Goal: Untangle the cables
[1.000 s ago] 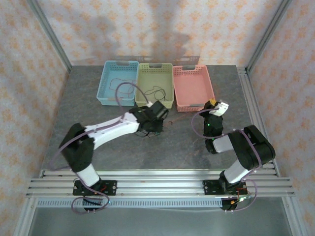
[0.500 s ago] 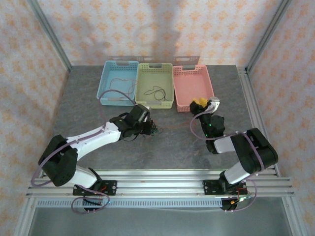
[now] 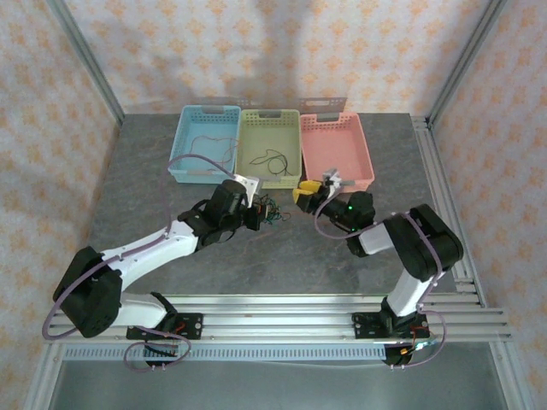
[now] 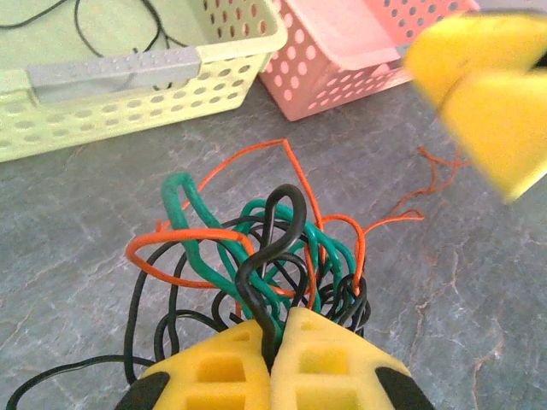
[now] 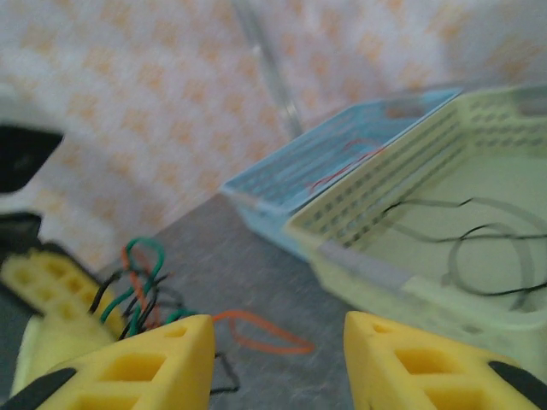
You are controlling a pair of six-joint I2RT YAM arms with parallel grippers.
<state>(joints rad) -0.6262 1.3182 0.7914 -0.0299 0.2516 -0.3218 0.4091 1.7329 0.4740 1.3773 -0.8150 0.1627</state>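
The cables [image 4: 269,248] form a tangle of orange, green and black wires held up above the grey table between the arms, and appear as a small dark knot [image 3: 270,211] from above. My left gripper [image 4: 275,323] is shut on a black loop at the tangle's near side, sitting at its left [image 3: 255,215]. My right gripper [image 3: 308,193] hovers open just right of the tangle, apart from it. Between its spread fingers [image 5: 275,359] lies one orange loop [image 5: 265,335], with the tangle [image 5: 137,286] to the left.
Three baskets line the back: blue [image 3: 190,168] holding a reddish wire, green [image 3: 267,128] holding a black wire [image 5: 487,248], and pink [image 3: 338,184]. The right gripper's yellow fingers [image 4: 491,94] hang close over the pink basket's near corner [image 4: 316,90].
My right gripper has swung left from the pink basket's front to beside the tangle. The left arm has risen a little, its gripper staying shut on the tangle.
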